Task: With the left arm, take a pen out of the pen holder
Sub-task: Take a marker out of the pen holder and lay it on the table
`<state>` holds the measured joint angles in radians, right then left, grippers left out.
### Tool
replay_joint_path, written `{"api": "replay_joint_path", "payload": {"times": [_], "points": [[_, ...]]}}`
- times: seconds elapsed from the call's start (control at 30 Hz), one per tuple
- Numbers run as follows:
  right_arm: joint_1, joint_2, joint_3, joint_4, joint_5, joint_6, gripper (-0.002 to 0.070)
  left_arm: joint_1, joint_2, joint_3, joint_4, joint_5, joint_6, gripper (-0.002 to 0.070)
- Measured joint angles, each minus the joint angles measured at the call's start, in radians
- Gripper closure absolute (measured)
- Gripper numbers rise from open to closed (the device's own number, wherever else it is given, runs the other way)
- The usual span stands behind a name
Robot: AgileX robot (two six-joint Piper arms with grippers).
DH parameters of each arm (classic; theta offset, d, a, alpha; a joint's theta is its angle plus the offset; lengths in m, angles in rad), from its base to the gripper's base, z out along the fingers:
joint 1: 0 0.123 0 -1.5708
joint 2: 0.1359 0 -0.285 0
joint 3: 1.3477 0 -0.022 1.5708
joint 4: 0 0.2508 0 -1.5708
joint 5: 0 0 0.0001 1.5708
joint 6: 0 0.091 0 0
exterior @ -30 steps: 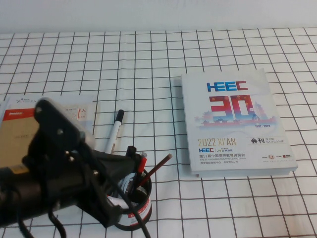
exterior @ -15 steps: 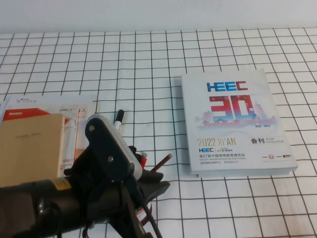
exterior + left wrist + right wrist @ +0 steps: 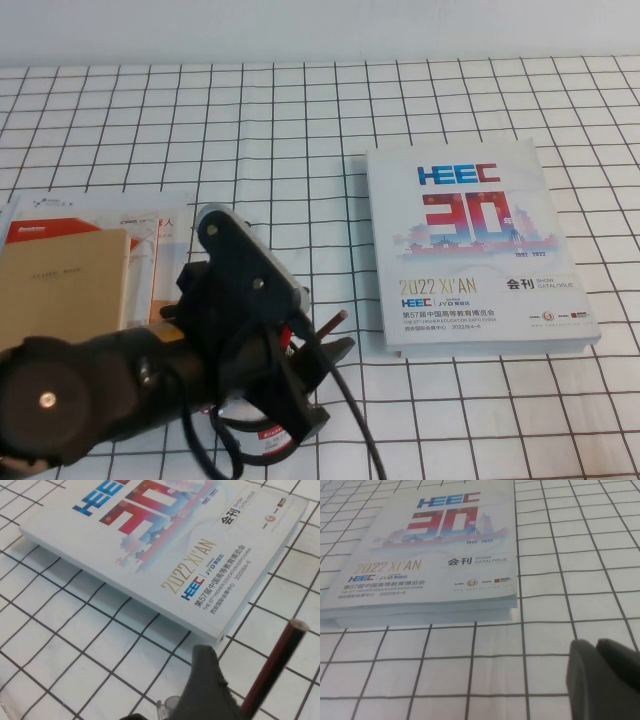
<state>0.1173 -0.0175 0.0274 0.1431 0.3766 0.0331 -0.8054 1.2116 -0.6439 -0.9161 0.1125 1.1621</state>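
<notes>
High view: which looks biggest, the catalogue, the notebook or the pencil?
1. catalogue
2. notebook, partly hidden
3. pencil, mostly hidden
Left tool is at the holder; right tool, near the catalogue, is out of view.

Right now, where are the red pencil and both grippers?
red pencil (image 3: 272,670): left wrist view, mid-shaft.
left gripper (image 3: 330,380): high view, between its fingers, beside the pencil.
right gripper (image 3: 598,650): right wrist view, between its fingers, low over the table (image 3: 470,680).

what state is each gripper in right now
left gripper: over the pen holder, next to a pencil; open or closed cannot be told
right gripper: near the book, closed, holding nothing
</notes>
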Motion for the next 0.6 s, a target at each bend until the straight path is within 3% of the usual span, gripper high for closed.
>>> {"api": "replay_joint_path", "payload": {"times": [0.6], "points": [[0.000,0.000,0.000,0.000,0.000,0.000,0.0692,0.000,0.185,-0.103,-0.004,-0.038,0.024,0.0244]]}}
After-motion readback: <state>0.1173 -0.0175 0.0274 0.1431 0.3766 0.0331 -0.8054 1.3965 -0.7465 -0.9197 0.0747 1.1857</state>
